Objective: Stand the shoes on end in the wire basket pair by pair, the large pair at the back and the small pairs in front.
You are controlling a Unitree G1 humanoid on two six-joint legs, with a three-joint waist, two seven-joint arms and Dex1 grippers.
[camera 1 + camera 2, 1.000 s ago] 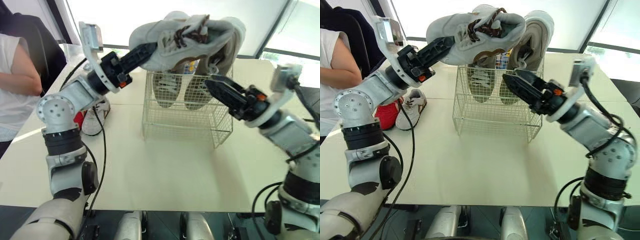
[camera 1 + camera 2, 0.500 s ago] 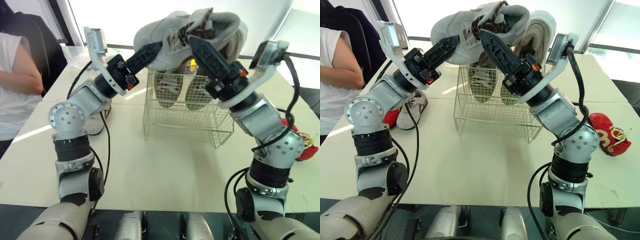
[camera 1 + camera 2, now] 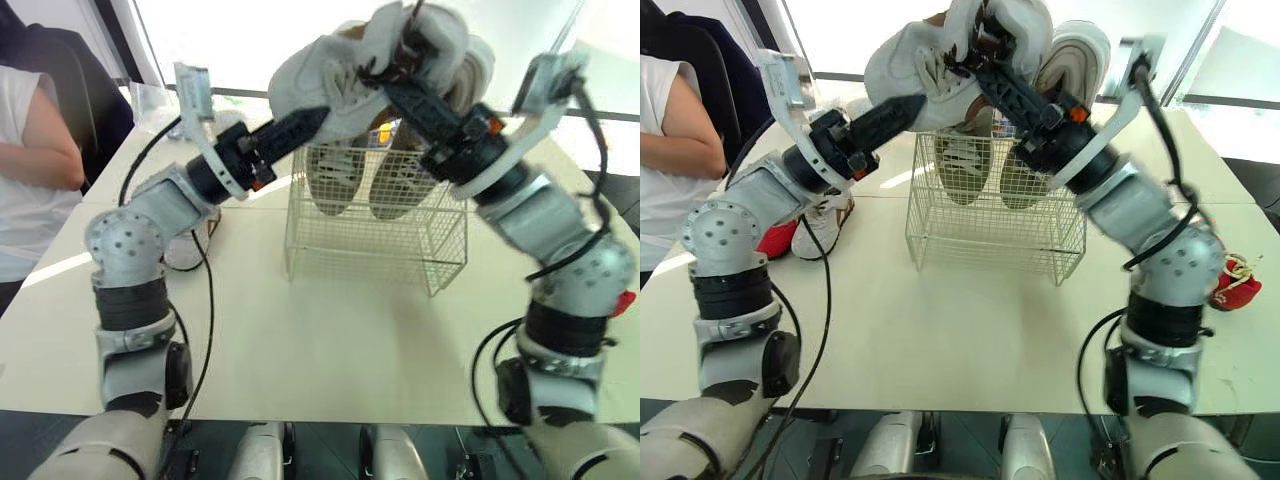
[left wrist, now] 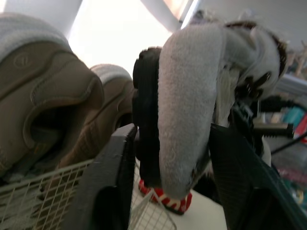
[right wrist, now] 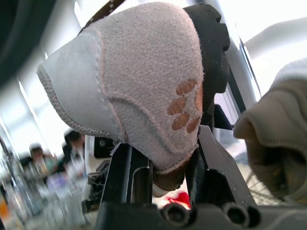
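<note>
Aloft — 2 end effectors [image 3: 308, 116] [image 3: 398, 82] clamp 1 shoe [image 3: 315, 72].

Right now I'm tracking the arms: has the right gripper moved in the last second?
Yes. The right gripper rose from level with the rim of the wire basket to above it, onto the grey sneaker.

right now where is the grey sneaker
Head views: the grey sneaker is held aloft above the wire basket, gripped by the left gripper and right gripper.
</note>
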